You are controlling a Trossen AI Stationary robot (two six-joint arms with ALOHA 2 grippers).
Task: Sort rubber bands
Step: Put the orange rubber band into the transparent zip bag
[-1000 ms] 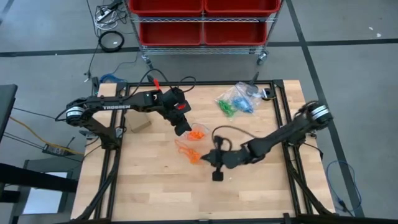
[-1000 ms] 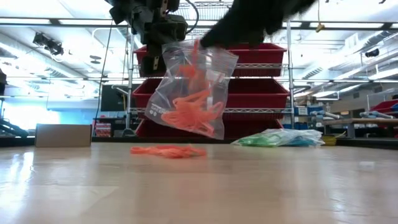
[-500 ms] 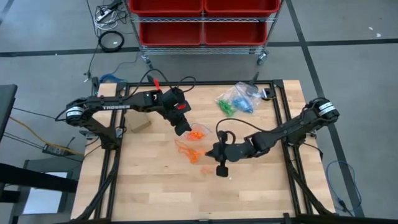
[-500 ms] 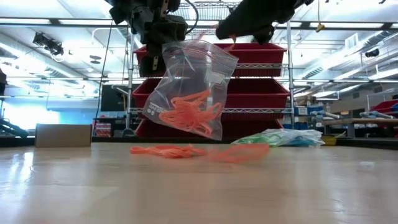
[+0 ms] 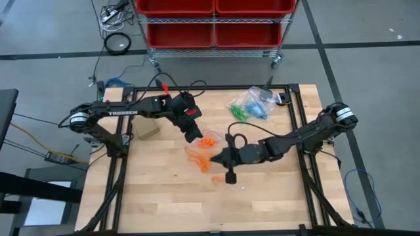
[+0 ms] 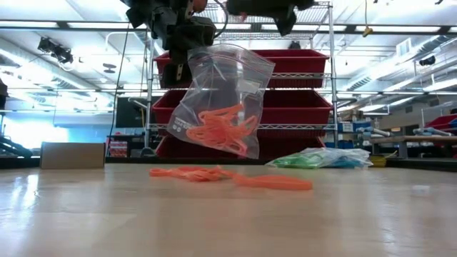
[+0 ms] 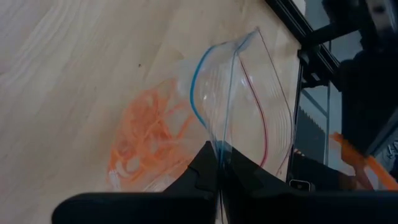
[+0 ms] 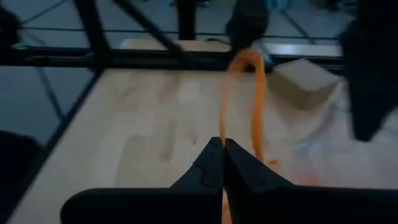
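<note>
I keep the left hand (image 7: 219, 163) pinched on the clear bag (image 6: 220, 100), hung above the counter (image 5: 164, 196) so its mouth gapes. Right hand (image 8: 222, 152), clenched on one orange band (image 8: 252, 93), approaches. Loose orange bands (image 6: 193, 173) lie below.

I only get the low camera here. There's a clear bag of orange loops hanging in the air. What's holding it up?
Observer: The left gripper is shut on the clear bag's rim.
Operator: And the other arm?
Observer: The right gripper pinches one orange rubber band, dangling from its fingertips.
Operator: Any other colours around?
Observer: From above, green and blue bands sit in bags at the table's far right corner.
</note>
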